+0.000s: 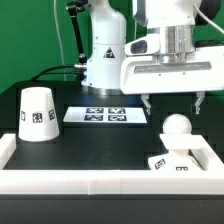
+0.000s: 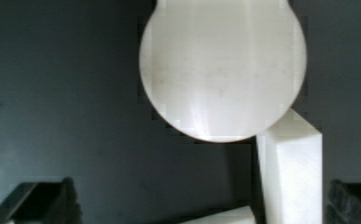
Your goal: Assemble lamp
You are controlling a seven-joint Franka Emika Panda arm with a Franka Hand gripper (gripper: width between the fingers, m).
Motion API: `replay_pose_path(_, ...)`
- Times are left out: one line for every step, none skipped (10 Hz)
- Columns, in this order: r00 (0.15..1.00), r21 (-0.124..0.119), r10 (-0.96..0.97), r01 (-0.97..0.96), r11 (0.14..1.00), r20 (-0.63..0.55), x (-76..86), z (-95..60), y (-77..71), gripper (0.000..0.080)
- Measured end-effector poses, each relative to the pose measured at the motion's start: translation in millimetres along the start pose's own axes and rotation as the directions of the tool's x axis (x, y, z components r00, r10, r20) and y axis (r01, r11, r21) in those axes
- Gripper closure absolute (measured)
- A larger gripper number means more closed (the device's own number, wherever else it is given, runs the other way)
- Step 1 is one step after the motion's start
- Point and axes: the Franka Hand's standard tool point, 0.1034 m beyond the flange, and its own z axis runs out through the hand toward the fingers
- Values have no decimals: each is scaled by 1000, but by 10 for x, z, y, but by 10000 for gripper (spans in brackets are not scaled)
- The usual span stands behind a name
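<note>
1. Pincer [image 1: 174, 103] hangs with jaws apart, above and in front of bulb [image 1: 177, 126].
2. Bulb lies behind base [image 1: 163, 161], at bench's [image 1: 90, 150] 4 o'clock corner; descend centred and grip its widest girth.
3. Shade [image 1: 38, 113] stands at 9 o'clock, well apart.

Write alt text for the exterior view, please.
An open gripper hangs above the bulb, which lies on its side behind the base, at the exterior view's right. The shade stands at its left, the marker board between.
</note>
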Motion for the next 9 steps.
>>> replay_pose_path(1000, 1, -1, 1, 1000, -3, 5, 0, -4, 101)
replay_pose_path(1000, -5, -9, 9, 1000, 26, -19, 10, 11, 101)
replay_pose_path(995, -10, -43, 44, 999, 89, 34, -19, 22, 101)
replay_pose_path(987, -9, -67, 69, 998, 147, 81, -43, 1, 101)
replay_pose_path(978, -11, -81, 85, 996, 194, 49, -35, -31, 101)
replay_pose_path(959, -11, -101, 108, 994, 265, 8, -35, -38, 101)
replay_pose_path(943, -6, -117, 126, 992, 312, 18, -43, -37, 101)
replay_pose_path(915, -12, -108, 122, 993, 390, -17, -43, -16, 101)
replay_pose_path(889, -14, -101, 120, 993, 446, -14, -37, -15, 101)
